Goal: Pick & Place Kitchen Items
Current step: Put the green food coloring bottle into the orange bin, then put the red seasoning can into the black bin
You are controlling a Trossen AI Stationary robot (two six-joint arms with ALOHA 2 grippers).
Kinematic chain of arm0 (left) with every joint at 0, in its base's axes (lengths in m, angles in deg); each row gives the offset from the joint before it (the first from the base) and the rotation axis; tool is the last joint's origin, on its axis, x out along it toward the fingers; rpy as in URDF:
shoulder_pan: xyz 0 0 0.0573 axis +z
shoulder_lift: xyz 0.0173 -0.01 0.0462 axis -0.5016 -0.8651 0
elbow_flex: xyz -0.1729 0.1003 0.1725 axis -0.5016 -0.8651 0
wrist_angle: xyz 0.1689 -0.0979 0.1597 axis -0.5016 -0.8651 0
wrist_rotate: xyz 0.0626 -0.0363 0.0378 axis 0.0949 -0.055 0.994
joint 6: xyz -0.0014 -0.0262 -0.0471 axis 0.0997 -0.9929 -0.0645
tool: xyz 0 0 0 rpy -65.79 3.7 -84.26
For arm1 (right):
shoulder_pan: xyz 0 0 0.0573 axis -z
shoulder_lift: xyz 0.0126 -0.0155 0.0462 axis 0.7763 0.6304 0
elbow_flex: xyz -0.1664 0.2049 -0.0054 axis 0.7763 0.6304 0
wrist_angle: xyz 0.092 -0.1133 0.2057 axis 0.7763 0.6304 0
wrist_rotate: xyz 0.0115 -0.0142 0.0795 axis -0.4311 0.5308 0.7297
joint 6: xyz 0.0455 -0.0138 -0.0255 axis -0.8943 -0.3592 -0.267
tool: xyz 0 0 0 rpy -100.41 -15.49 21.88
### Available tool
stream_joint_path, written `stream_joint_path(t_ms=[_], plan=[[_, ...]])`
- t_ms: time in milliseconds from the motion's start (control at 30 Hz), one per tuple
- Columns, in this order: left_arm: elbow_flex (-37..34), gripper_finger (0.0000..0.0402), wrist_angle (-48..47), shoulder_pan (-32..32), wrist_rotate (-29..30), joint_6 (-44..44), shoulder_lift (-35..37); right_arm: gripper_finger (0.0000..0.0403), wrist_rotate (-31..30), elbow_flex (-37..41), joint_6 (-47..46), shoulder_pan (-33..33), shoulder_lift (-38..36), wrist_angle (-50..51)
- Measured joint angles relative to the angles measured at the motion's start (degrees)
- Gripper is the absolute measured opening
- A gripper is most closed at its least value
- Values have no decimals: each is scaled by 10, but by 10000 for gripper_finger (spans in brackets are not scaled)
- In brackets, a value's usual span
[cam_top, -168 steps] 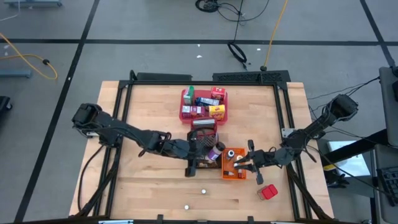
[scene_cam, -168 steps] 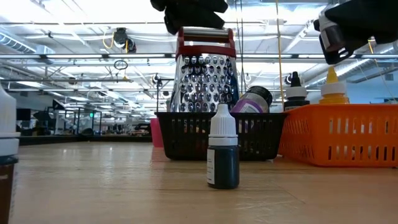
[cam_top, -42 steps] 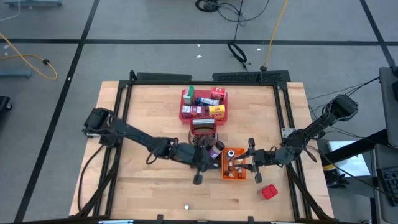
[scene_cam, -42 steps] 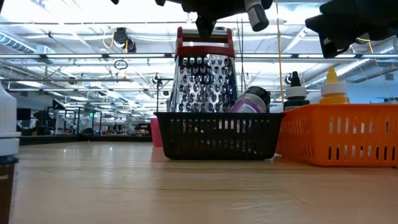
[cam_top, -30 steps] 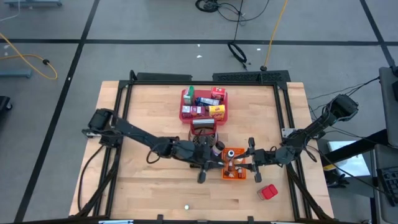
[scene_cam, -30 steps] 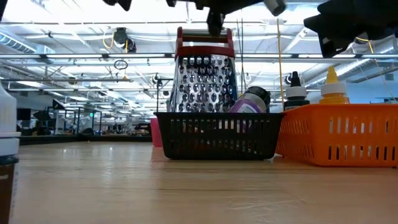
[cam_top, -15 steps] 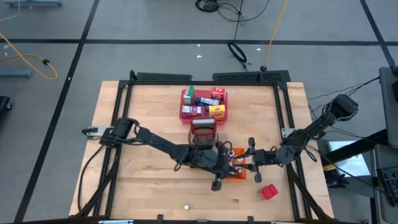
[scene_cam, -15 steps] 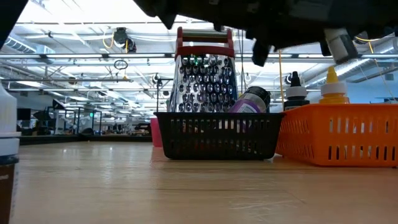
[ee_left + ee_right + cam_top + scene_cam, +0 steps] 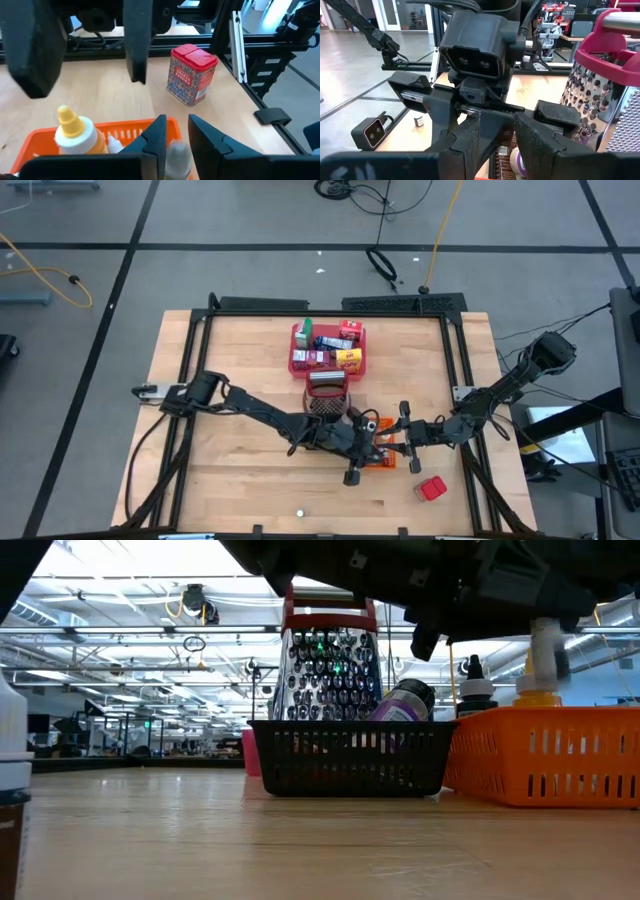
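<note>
Black wire basket [image 9: 345, 755] with red-handled steel grater [image 9: 330, 670] leftmost, just beside small orange plastic bin [image 9: 120, 127]. Over that bin, left end effector [image 9: 176, 120] flanking small white-capped dropper bottle [image 9: 176, 150]; impossible to tell whether pinching or letting go. Probably light, rigid, slick: best taken at the cap. Yellow-capped squeeze bottle [image 9: 70, 127] crowding the bin. Right end effector [image 9: 404, 436] at bin's right edge, slightly spread, empty. Red-lidded tin [image 9: 192, 75] rightmost.
</note>
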Motion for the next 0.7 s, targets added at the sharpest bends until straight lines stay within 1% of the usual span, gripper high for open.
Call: stream_joint_path(t_ms=[233,500,700], plan=[[0,84,-1,0,0,1,0,114,0,0,0,0,0,0],[0,85,-16,0,0,27,10,114,1,0,4,-4,0,0],[-1,85,-39,0,0,27,21,114,7,0,33,-51,-22,23]])
